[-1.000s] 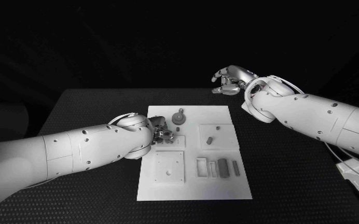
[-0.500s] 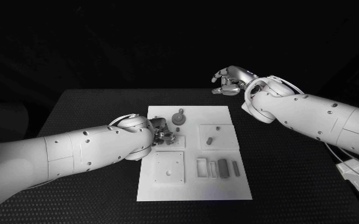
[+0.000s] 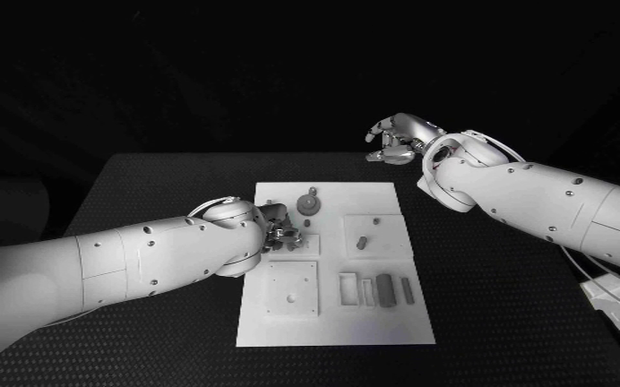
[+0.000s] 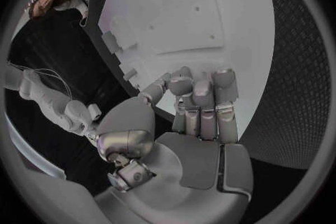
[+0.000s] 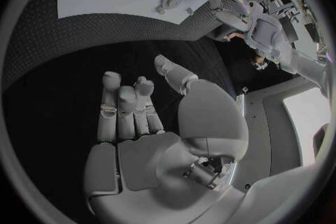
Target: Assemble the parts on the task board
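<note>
The white task board (image 3: 388, 324) lies in the middle of the black table. My left hand (image 3: 286, 235) is low over the board's left side, fingers curled in over a recess there; the left wrist view shows those fingers (image 4: 201, 102) bunched above the task board (image 4: 203, 17), and whether they pinch a part is hidden. A round grey part (image 3: 307, 202) lies just beyond that hand. A small piece (image 3: 362, 244) stands on a raised flat plate. Two long dark parts (image 3: 386, 290) lie side by side near the front right. My right hand (image 3: 395, 140) hangs above the table's far edge, fingers curled in, holding nothing.
A raised square plate (image 3: 292, 288) sits on the board's front left, close to my left forearm (image 3: 142, 262). My right forearm (image 3: 529, 194) crosses above the table's right side. Black table (image 3: 155, 185) surrounds the board on all sides.
My left hand has crept slightly toward the front along the board's left side. The right arm and the parts on the board have not moved.
</note>
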Action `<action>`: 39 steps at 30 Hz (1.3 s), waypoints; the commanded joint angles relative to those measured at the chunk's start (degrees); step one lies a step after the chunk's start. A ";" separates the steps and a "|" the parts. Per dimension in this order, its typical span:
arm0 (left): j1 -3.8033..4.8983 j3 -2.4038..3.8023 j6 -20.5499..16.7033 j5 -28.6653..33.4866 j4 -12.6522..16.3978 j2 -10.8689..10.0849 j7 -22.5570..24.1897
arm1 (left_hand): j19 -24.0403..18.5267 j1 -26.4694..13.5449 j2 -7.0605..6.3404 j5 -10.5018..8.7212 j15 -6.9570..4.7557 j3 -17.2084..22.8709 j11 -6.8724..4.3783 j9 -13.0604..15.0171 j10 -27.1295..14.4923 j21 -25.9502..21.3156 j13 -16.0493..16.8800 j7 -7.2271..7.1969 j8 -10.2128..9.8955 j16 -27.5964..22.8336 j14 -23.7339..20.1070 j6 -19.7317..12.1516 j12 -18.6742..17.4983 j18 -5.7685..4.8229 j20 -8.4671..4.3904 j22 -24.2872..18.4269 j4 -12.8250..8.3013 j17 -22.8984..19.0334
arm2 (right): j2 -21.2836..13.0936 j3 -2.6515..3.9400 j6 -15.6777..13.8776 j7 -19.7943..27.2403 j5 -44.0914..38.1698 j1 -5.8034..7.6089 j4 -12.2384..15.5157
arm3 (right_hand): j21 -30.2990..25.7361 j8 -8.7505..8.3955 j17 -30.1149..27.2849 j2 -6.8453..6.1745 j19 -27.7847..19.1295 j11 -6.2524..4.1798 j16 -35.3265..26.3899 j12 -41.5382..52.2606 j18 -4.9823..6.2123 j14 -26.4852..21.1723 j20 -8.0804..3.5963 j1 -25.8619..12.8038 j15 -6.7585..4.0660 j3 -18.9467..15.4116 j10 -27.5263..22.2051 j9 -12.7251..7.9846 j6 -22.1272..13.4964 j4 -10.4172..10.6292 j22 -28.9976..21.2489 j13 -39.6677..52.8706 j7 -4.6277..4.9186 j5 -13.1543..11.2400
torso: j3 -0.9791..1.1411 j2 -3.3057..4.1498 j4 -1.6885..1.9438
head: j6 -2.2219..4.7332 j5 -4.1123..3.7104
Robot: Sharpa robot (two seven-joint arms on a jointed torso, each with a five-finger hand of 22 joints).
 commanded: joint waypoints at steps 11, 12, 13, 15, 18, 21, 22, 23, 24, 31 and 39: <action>-0.13 -0.08 0.93 -0.02 -0.31 -0.26 0.36 | 0.05 0.73 3.08 0.18 -1.57 0.49 -1.90 0.22 -2.08 0.10 -0.15 -2.63 -0.24 0.46 -1.94 7.69 0.51 2.49 -0.53 1.21 -0.36 -0.31 | 0.05 0.03 0.66 0.51 -0.14 -0.07 -0.03 | -0.38 -0.36 0.00 0.39 -0.20 1.98 0.18 0.29 0.83 -0.20 0.16 -0.09 0.08 -0.46 -5.37 -0.08 2.50 -0.01 0.89 -0.10 2.21 0.11 | -0.01 0.01 -0.05 | 0.13 0.04; -0.13 -0.07 1.04 0.05 -0.31 -0.34 0.43 | 0.05 0.74 3.07 0.08 -1.57 0.51 -1.91 0.24 -2.06 0.12 -0.16 -2.63 -0.24 0.50 -1.93 7.72 0.53 2.49 -0.54 1.22 -0.42 -0.33 | 0.05 0.03 0.66 0.52 -0.14 -0.08 -0.03 | -0.38 -0.36 0.00 0.39 -0.20 1.98 0.18 0.29 0.83 -0.20 0.16 -0.09 0.08 -0.46 -5.37 -0.08 2.49 -0.02 0.89 -0.10 2.21 0.11 | -0.01 0.00 -0.05 | 0.15 0.06; -0.13 -0.06 1.10 0.06 -0.29 -0.42 0.47 | 0.05 0.76 3.07 0.04 -1.56 0.53 -1.91 0.25 -2.04 0.14 -0.16 -2.64 -0.24 0.52 -1.93 7.74 0.54 2.49 -0.54 1.22 -0.46 -0.34 | 0.06 0.03 0.66 0.52 -0.14 -0.09 -0.03 | -0.38 -0.36 0.00 0.39 -0.20 1.98 0.18 0.29 0.83 -0.20 0.16 -0.09 0.08 -0.46 -5.37 -0.08 2.49 -0.02 0.89 -0.10 2.21 0.11 | 0.01 0.00 -0.05 | 0.16 0.05; -0.13 -0.05 1.24 0.08 -0.32 -0.52 0.50 | 0.06 0.83 3.05 -0.01 -1.55 0.58 -1.93 0.28 -2.00 0.17 -0.17 -2.66 -0.22 0.57 -1.91 7.81 0.58 2.49 -0.54 1.23 -0.55 -0.36 | 0.07 0.03 0.68 0.52 -0.14 -0.10 -0.05 | -0.38 -0.36 0.00 0.39 -0.20 1.98 0.18 0.30 0.83 -0.20 0.16 -0.09 0.08 -0.46 -5.37 -0.09 2.49 -0.02 0.89 -0.11 2.21 0.10 | 0.01 0.00 -0.05 | 0.16 0.05; -0.12 -0.04 1.59 0.90 -0.49 -0.61 0.53 | 0.07 0.97 3.11 -0.01 -1.53 0.69 -1.95 0.34 -1.93 0.22 -0.17 -2.69 -0.19 0.66 -1.89 7.92 0.64 2.48 -0.54 1.25 -0.59 -0.40 | 0.08 0.03 0.71 0.53 -0.14 -0.11 -0.05 | -0.38 -0.37 -0.01 0.40 -0.20 1.98 0.19 0.30 0.83 -0.20 0.16 -0.08 0.08 -0.46 -5.38 -0.09 2.49 -0.03 0.89 -0.11 2.21 0.11 | 0.02 0.00 -0.03 | 0.16 0.03; -0.12 -0.02 2.09 1.36 -0.69 -0.63 0.61 | 0.08 1.04 3.34 0.06 -1.49 0.78 -1.97 0.39 -1.86 0.28 -0.19 -2.71 -0.18 0.74 -1.87 8.00 0.69 2.45 -0.51 1.26 -0.59 -0.43 | 0.05 0.03 0.74 0.51 -0.14 -0.11 -0.08 | -0.39 -0.37 -0.01 0.40 -0.20 1.98 0.19 0.31 0.83 -0.21 0.16 -0.06 0.08 -0.46 -5.38 -0.10 2.48 -0.04 0.89 -0.12 2.21 0.11 | 0.02 0.01 -0.04 | 0.17 0.00; -0.11 -0.02 2.22 1.63 -0.76 -0.63 0.61 | 0.07 1.05 3.37 0.09 -1.48 0.80 -1.97 0.40 -1.85 0.29 -0.19 -2.72 -0.17 0.76 -1.86 8.01 0.70 2.44 -0.50 1.27 -0.61 -0.44 | 0.05 0.03 0.76 0.50 -0.14 -0.11 -0.09 | -0.39 -0.37 -0.01 0.40 -0.20 1.98 0.19 0.31 0.83 -0.21 0.16 -0.06 0.08 -0.45 -5.38 -0.10 2.48 -0.04 0.89 -0.12 2.21 0.11 | 0.01 0.02 -0.03 | 0.16 -0.02; -0.11 -0.01 2.39 1.83 -0.82 -0.63 0.62 | 0.07 1.07 3.39 0.15 -1.47 0.82 -1.98 0.42 -1.84 0.31 -0.20 -2.73 -0.17 0.78 -1.86 8.03 0.71 2.43 -0.50 1.27 -0.63 -0.44 | 0.05 0.03 0.78 0.50 -0.14 -0.11 -0.09 | -0.39 -0.37 -0.01 0.40 -0.21 1.98 0.19 0.31 0.83 -0.21 0.16 -0.05 0.08 -0.45 -5.38 -0.10 2.48 -0.05 0.89 -0.12 2.21 0.11 | 0.01 0.03 -0.04 | 0.15 -0.01; -0.11 -0.01 2.54 1.85 -0.87 -0.61 0.63 | 0.06 1.08 3.39 0.18 -1.47 0.83 -1.98 0.43 -1.83 0.32 -0.20 -2.73 -0.17 0.80 -1.86 8.04 0.72 2.43 -0.49 1.28 -0.64 -0.45 | 0.06 0.03 0.79 0.50 -0.14 -0.11 -0.09 | -0.39 -0.38 -0.01 0.40 -0.21 1.98 0.19 0.31 0.83 -0.21 0.16 -0.05 0.08 -0.45 -5.38 -0.10 2.48 -0.05 0.89 -0.13 2.21 0.11 | 0.01 0.03 -0.04 | 0.15 -0.01; -0.10 0.14 5.07 3.41 -1.52 -0.17 0.80 | 0.04 1.30 3.14 0.32 -1.38 0.95 -2.00 0.52 -1.75 0.46 -0.21 -2.76 -0.15 0.96 -1.86 8.14 0.81 2.39 -0.47 1.32 -0.73 -0.49 | 0.15 0.03 0.94 0.51 -0.14 -0.12 -0.14 | -0.39 -0.39 -0.01 0.41 -0.21 1.98 0.19 0.33 0.83 -0.21 0.16 -0.02 0.08 -0.44 -5.39 -0.11 2.46 -0.07 0.89 -0.14 2.21 0.11 | 0.04 0.03 -0.03 | 0.08 -0.03; -0.08 0.33 8.06 4.76 -2.51 0.35 0.63 | -0.05 1.82 2.75 0.58 -1.23 1.19 -2.01 0.65 -1.71 0.65 -0.24 -2.77 -0.17 1.17 -1.92 8.20 0.91 2.32 -0.41 1.33 -0.73 -0.56 | 0.21 0.03 1.00 0.52 -0.14 -0.14 -0.21 | -0.40 -0.40 -0.02 0.41 -0.21 1.99 0.19 0.34 0.83 -0.22 0.16 -0.01 0.08 -0.45 -5.40 -0.13 2.44 -0.09 0.89 -0.16 2.22 0.11 | 0.05 0.02 -0.04 | -0.03 -0.05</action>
